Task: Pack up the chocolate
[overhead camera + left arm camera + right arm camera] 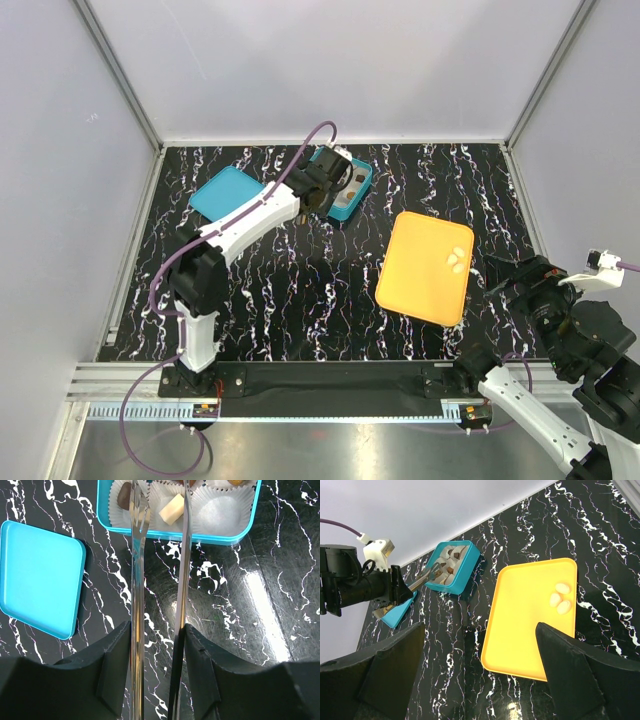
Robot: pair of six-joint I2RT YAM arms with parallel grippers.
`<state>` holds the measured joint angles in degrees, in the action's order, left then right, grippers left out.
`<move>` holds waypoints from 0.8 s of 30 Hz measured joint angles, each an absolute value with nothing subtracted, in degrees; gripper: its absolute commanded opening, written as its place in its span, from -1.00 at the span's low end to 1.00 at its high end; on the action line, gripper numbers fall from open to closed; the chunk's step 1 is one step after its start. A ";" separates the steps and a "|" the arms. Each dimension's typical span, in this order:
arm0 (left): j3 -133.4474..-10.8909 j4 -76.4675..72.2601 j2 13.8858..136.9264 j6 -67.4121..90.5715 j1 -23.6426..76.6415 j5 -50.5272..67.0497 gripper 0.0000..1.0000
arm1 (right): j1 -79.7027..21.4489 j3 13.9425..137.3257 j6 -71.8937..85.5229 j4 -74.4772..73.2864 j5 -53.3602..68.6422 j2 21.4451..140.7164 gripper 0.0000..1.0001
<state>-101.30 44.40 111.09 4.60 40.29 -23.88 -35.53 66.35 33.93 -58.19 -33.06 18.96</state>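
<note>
My left gripper [157,630] is shut on a pair of metal tongs [136,580]. The tong tips reach into a teal box [175,534] lined with white paper cups. A pale cream chocolate [171,509] lies in a cup between the two tips, which stand apart from it. A dark brown chocolate [124,494] sits in the cup to its left. Three pale chocolates [457,258] lie on the yellow tray [420,270]. My right gripper [480,626] hangs open and empty near the tray's near right corner.
The teal lid [228,192] lies flat to the left of the box [358,190]. One paper cup [220,511] at the box's right shows nothing in it. White walls close the black marbled table at the back and sides.
</note>
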 measured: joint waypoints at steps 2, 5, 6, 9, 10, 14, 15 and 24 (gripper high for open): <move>-101.47 44.53 110.89 4.60 40.45 -23.83 -0.03 | -35.53 66.35 33.93 -58.19 -33.06 18.96 0.99; -101.56 44.56 109.82 4.60 40.97 -23.68 -0.03 | -35.53 66.35 33.93 -58.19 -33.04 18.98 0.99; -101.56 44.49 109.14 4.60 41.36 -23.57 -0.03 | -35.53 66.35 33.93 -58.19 -32.99 18.98 0.99; -101.56 44.14 106.34 4.67 43.62 -22.87 -0.03 | -35.53 66.43 33.95 -58.19 -32.93 19.00 1.00; -101.56 43.59 105.21 4.75 44.77 -22.52 -0.02 | -35.53 66.50 33.95 -58.22 -32.91 19.03 1.00; -101.56 40.12 101.19 4.95 51.51 -21.30 -0.01 | -35.53 66.89 34.30 -58.22 -32.82 19.18 1.00; -101.56 39.09 100.57 4.97 53.60 -21.12 -0.01 | -35.53 67.00 34.37 -58.19 -32.67 19.20 0.99; -101.95 33.93 104.71 5.10 65.87 -19.55 0.00 | -35.53 69.23 34.59 -58.67 -32.03 19.40 0.99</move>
<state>-101.95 33.93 104.71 5.10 65.87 -19.55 -35.53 69.23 34.59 -58.67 -32.03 19.40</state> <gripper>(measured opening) 0.497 0.994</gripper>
